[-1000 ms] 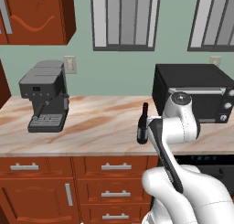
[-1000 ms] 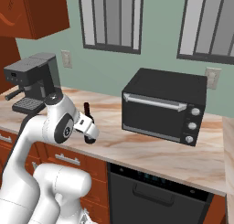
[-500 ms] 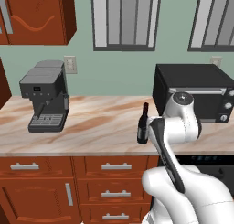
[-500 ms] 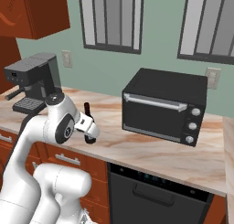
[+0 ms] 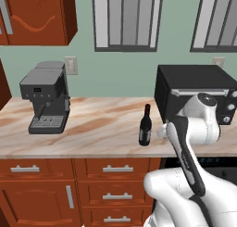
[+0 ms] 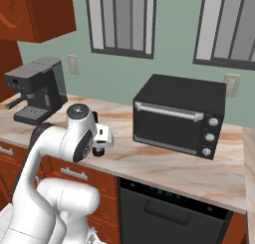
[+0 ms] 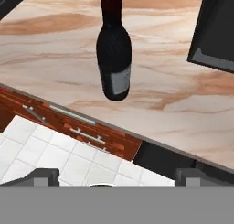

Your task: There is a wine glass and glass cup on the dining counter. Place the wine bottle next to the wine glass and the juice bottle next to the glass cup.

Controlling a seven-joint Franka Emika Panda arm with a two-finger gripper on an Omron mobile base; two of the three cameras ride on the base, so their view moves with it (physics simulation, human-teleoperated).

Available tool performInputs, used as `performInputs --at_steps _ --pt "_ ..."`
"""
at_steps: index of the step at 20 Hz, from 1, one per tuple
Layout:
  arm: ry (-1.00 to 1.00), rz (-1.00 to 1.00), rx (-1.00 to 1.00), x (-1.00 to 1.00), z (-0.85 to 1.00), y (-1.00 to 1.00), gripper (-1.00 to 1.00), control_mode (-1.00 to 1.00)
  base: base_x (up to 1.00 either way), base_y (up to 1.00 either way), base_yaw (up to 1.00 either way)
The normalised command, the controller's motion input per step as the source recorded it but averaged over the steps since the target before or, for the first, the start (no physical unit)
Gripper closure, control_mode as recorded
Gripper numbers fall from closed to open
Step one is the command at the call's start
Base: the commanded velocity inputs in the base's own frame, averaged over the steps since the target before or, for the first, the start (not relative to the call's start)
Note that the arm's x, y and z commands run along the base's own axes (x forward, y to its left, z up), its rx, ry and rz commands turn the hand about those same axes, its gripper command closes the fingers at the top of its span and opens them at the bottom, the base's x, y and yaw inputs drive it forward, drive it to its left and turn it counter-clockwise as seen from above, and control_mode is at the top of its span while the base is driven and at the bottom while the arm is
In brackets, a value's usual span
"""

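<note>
You are at the back-away-from-bottle step. The wine bottle (image 5: 145, 126) stands upright near the worktop (image 5: 92, 124) front edge, beside the toaster oven (image 6: 178, 115). The gripper (image 7: 116, 176) hangs before it, jaws spread wide, nothing held. Next move, as I judge it: keep drawing back, clear of the bottle.

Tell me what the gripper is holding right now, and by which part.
Nothing. The wine bottle stands free on the worktop, and the gripper's fingertips sit wide apart, short of it.

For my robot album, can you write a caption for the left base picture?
Wine bottle stands upright on the marbled worktop, between coffee machine and black oven.
</note>
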Motion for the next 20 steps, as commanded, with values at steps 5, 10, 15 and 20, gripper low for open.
performInputs --at_steps 5,10,15,20 --pt "0.00 0.35 0.06 -0.10 0.00 -0.17 -1.00 -1.00 0.00 0.00 0.00" --pt "-0.03 0.16 0.09 0.00 -0.03 -0.12 -1.00 -1.00 0.00 0.00 0.00" --pt "-0.08 0.05 0.11 0.12 -0.05 -0.04 -1.00 -1.00 0.00 0.00 0.00" --pt "-0.09 0.02 0.14 0.17 -0.11 0.00 -1.00 -1.00 0.00 0.00 0.00"
